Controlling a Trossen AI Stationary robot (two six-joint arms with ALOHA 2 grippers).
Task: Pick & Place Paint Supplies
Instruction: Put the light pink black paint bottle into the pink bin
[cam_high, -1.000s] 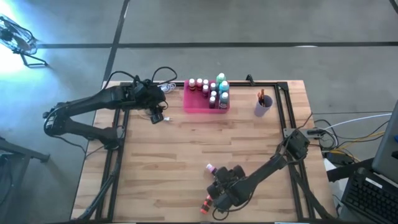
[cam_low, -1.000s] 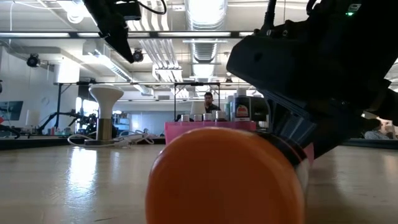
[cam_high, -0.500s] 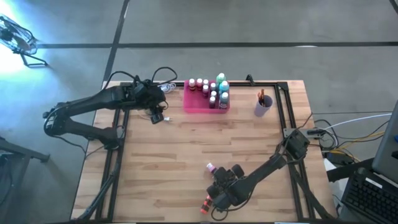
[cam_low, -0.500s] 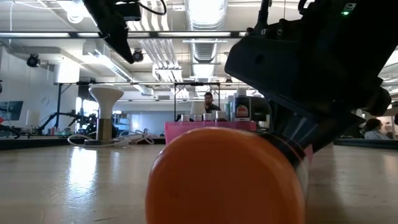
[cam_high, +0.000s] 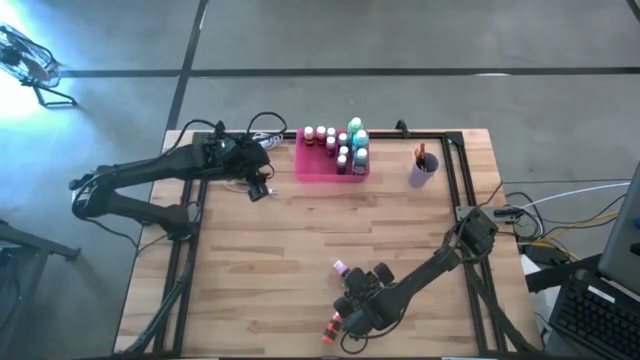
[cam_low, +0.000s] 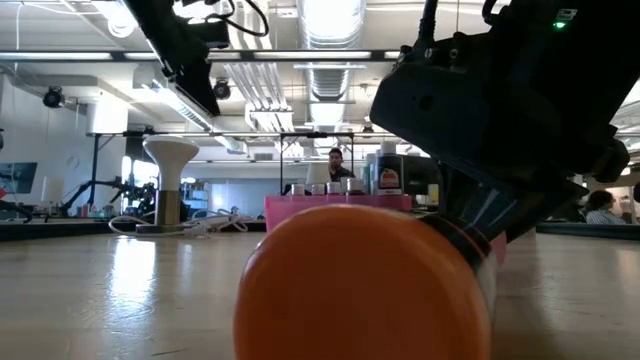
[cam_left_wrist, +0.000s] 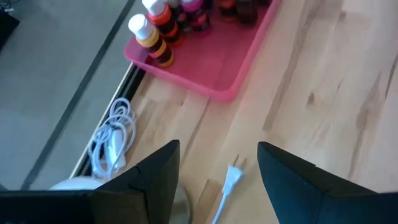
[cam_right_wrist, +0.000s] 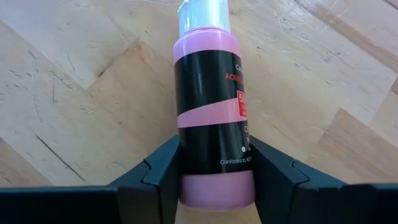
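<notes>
Pale wooden butcher-block table, glossy pink plastic tray, smooth pink plastic bottle with black label

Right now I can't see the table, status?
Right gripper shut on pink white-capped bottle, lying on wood. Left gripper open, moving near pink tray. Orange bottle beside right gripper.

An orange bottle lies on the wooden tabletop right against the lens, filling the near centre. Just behind it to the right looms a dark arm. Far back stands the pink tray with bottles; left of it, a white lamp. Another arm hangs upper left.
</notes>
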